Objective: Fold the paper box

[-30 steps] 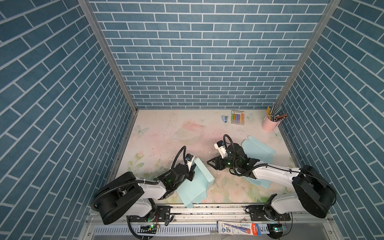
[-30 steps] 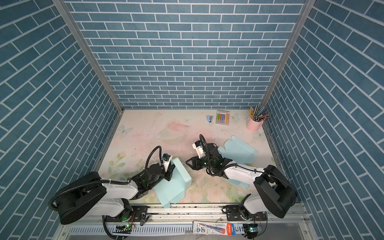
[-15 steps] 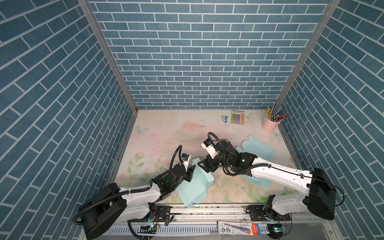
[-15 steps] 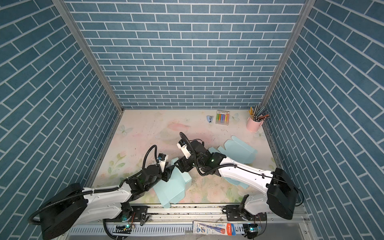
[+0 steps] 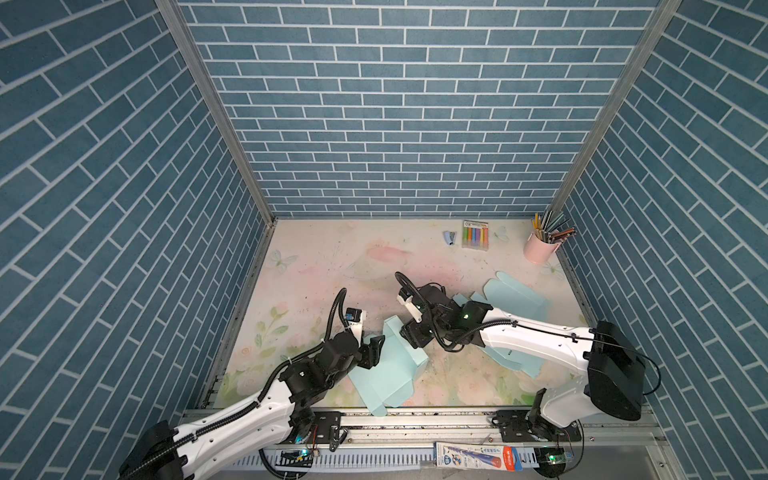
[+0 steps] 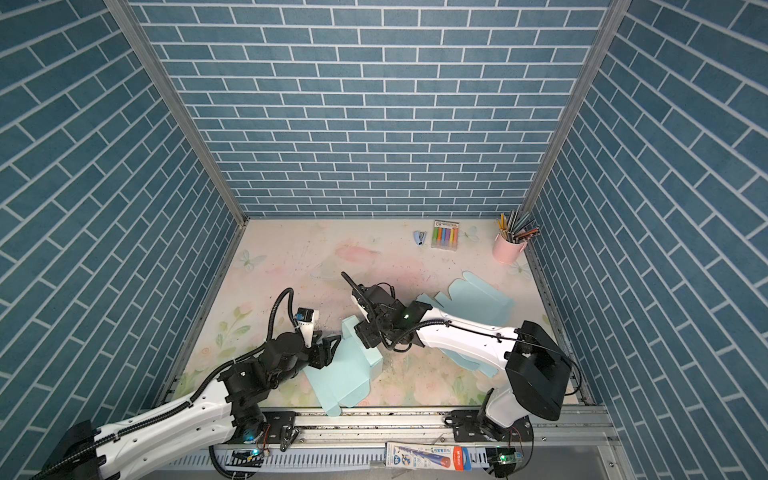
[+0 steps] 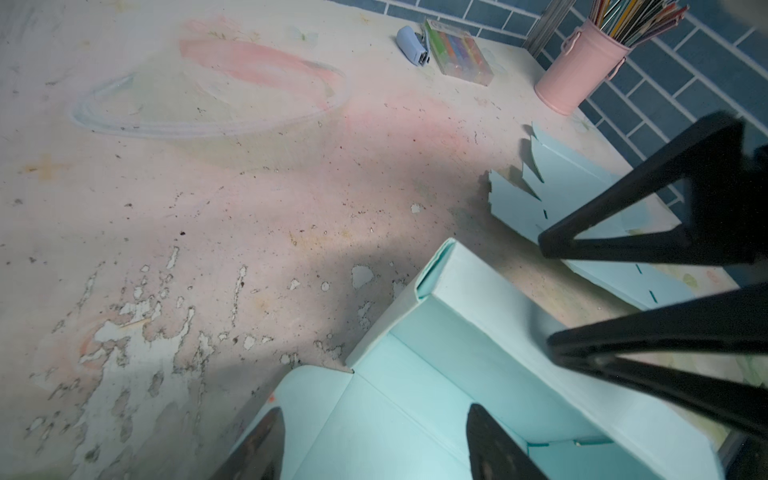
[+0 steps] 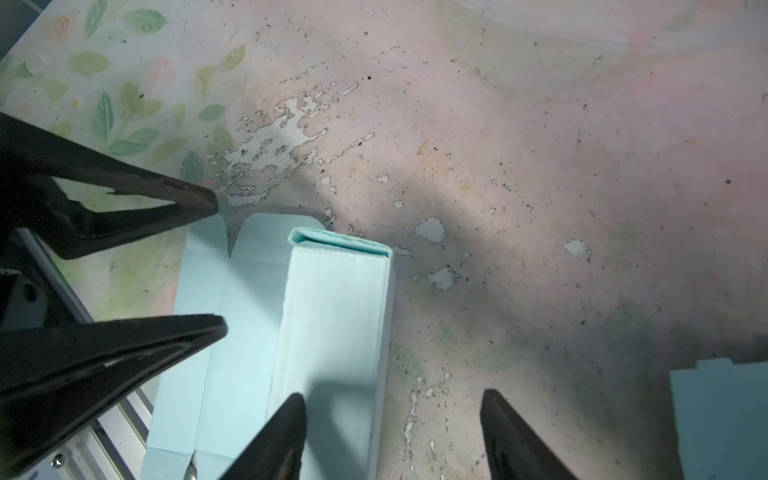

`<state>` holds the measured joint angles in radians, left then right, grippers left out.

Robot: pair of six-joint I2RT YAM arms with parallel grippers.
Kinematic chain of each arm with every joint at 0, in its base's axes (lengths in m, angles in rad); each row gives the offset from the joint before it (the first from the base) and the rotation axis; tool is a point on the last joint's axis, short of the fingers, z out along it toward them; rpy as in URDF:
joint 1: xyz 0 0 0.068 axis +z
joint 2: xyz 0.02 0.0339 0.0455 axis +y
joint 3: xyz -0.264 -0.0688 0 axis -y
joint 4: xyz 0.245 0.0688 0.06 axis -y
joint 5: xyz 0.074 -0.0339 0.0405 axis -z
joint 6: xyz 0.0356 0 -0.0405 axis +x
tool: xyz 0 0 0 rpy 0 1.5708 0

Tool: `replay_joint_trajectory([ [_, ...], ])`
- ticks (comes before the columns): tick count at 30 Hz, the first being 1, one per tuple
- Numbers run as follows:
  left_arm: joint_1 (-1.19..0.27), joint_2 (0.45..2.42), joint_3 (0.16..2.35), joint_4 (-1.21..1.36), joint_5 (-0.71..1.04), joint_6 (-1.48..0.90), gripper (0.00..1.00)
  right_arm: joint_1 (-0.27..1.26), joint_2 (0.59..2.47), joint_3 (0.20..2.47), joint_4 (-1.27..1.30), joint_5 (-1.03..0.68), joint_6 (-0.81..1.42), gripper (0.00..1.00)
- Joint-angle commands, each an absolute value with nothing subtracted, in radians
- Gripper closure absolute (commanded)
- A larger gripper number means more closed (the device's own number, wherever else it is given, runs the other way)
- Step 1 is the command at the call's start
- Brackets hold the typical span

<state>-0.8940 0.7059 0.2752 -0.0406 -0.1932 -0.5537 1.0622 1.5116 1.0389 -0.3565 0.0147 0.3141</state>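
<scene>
- Two hands, both at the one paper box.
- Left hand: its two fingers are spread wide over a flat panel of the box. Nothing is pinched between them.
- Right hand: also parted. One finger is above the box's raised wall, its partner over bare worktop. It has no hold on anything.
- The two hands face each other across the box, near but apart.
- Paper box, pale blue, count one. It lies on the worktop near the front edge, left of the middle in both top views. One corner pokes over the front rail.
- Box state: one long wall is folded up and hollow at its end. The remaining panels and flaps lie flat.
- Same pale card, unfolded: one flat sheet beyond the right arm. The same sheet runs on to the near side, partly under that arm. Cannot tell whether more are stacked there.
- Back right corner: one pink cup holding pencils, too crowded to count.
- Along the back edge: one marker pack, with one small blue stapler just beside it.
</scene>
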Motion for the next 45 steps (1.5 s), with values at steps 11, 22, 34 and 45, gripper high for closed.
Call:
replay_joint_trajectory([
  [11, -0.888, 0.638, 0.362, -0.276, -0.370, -0.657, 0.30, 1.051, 1.405, 1.031, -0.330, -0.066, 0.315, 0.20],
  [22, -0.666, 0.544, 0.320, -0.215, -0.193, -0.643, 0.23, 1.099, 1.521, 1.064, -0.361, -0.046, 0.319, 0.12],
  [34, -0.664, 0.663, 0.268, -0.053, -0.078, -0.562, 0.23, 1.093, 1.525, 1.069, -0.397, 0.022, 0.326, 0.24],
  [45, -0.649, 0.810, 0.222, 0.191, -0.040, -0.490, 0.39, 1.080, 1.554, 1.063, -0.363, -0.018, 0.310, 0.35],
])
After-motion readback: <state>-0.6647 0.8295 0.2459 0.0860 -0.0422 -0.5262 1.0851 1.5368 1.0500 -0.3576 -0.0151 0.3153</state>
